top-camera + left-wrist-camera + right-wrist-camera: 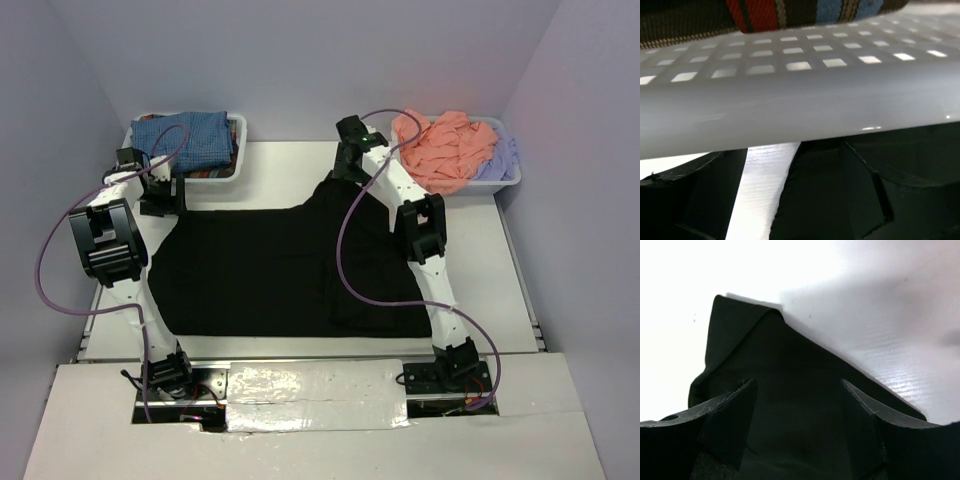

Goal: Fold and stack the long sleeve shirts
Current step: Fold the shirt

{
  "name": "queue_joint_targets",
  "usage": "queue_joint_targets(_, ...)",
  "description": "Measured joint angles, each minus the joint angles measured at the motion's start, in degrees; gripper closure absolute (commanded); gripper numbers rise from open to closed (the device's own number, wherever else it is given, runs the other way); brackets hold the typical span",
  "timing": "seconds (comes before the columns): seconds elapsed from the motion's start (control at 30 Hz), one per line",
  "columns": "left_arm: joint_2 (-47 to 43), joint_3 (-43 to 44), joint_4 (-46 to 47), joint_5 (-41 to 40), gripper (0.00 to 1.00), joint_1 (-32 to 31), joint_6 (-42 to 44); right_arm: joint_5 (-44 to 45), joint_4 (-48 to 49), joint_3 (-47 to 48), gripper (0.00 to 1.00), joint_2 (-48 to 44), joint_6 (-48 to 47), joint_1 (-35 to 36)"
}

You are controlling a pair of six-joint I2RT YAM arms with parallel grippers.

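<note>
2 grippers: both released, holding nothing.
Left bin [241,135]: upper left, blue-checked shirt [190,140] inside.
Left gripper [160,198]: beside that bin.
Black shirt [270,270]: flat, centre.
Right gripper [797,385]: over its upper corner.
Right bin [500,186]: upper right, salmon-pink shirt [440,150], lavender shirt [497,160].

Robot lab cell: bare pale walls [300,60] boxing a white worktop [280,165], left arm [105,240] and right arm [425,230] bolted at its near edge.
</note>
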Motion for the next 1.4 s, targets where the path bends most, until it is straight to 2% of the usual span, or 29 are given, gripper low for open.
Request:
queue_joint_targets(0.07, 0.07, -0.02, 0.55, 0.17, 0.18, 0.04, -0.66, -0.63, -0.72, 1.40, 0.29, 1.11, -0.04, -0.31)
queue_joint_targets(0.13, 0.07, -0.33, 1.31, 0.33, 0.26, 0.04, -1.60, -1.75, -1.01, 1.84, 0.37, 2.47, -0.11, -0.39)
queue_joint_targets(0.17, 0.07, -0.72, 2.01, 0.31, 0.30, 0.07, -1.88, -2.51, -1.49, 1.81, 0.51, 3.37, -0.13, -0.50)
queue_joint_targets(0.2, 0.04, -1.05, 2.45, 0.39, 0.37, 0.11, -2.21, -2.47, -2.01, 1.77, 0.58, 4.24, -0.98, -0.59)
queue_joint_targets(0.27, 0.00, -1.66, 3.08, 0.74, 0.43, 0.24, -3.26, -3.30, -2.14, 1.66, 0.72, 4.17, -0.61, -0.63)
queue_joint_targets(0.33, 0.07, -2.71, 3.21, 2.60, 0.48, 0.28, -3.76, -3.76, -1.68, 1.09, 0.76, 4.04, -0.79, -0.63)
queue_joint_targets(0.4, 0.04, -3.21, 3.48, 4.79, 0.53, 0.11, -4.68, -4.15, -1.53, 0.66, 0.88, 3.80, -0.85, -0.66)
queue_joint_targets(0.43, 0.04, -3.37, 3.65, 5.68, 0.56, 0.04, -4.94, -4.57, -1.31, 0.50, 1.00, 3.74, -1.16, -0.68)
queue_joint_targets(0.57, -0.17, -4.61, 3.96, 8.70, 0.74, -0.09, -5.77, -6.27, 0.37, -2.05, 1.00, 2.36, -1.92, -0.70)
queue_joint_targets(0.6, -0.39, -5.18, 4.02, 9.18, 0.90, -0.09, -5.77, -6.58, 1.01, -3.06, 1.00, 1.86, -2.16, -0.70)
queue_joint_targets(0.63, -0.66, -5.73, 3.91, 9.70, 0.98, -0.07, -5.92, -7.04, 1.55, -4.13, 1.00, 1.25, -2.51, -0.68)
queue_joint_targets(0.67, -0.76, -6.08, 3.96, 10.08, 1.00, -0.09, -5.60, -7.54, 2.03, -5.14, 1.00, 0.66, -2.80, -0.68)
queue_joint_targets(0.9, -1.75, -6.78, 1.88, 10.40, 1.00, -0.07, -4.11, -10.38, 3.58, -10.97, 1.00, -4.57, -3.63, -0.26)
queue_joint_targets(1.07, -5.22, -8.90, 0.68, 10.58, 1.00, 0.02, -0.66, -10.69, 6.84, -17.16, 1.00, -14.36, -4.92, 0.17)
queue_joint_targets(1.2, -11.54, -12.87, 0.52, 11.34, 1.00, 0.11, 5.73, -10.49, 10.75, -28.09, 1.00, -27.34, -6.45, 0.74)
queue_joint_targets(1.4, -21.24, -19.96, -2.67, 13.31, 1.00, 0.37, 21.73, -10.03, 14.91, -46.58, 1.00, -43.87, -8.37, 3.23)
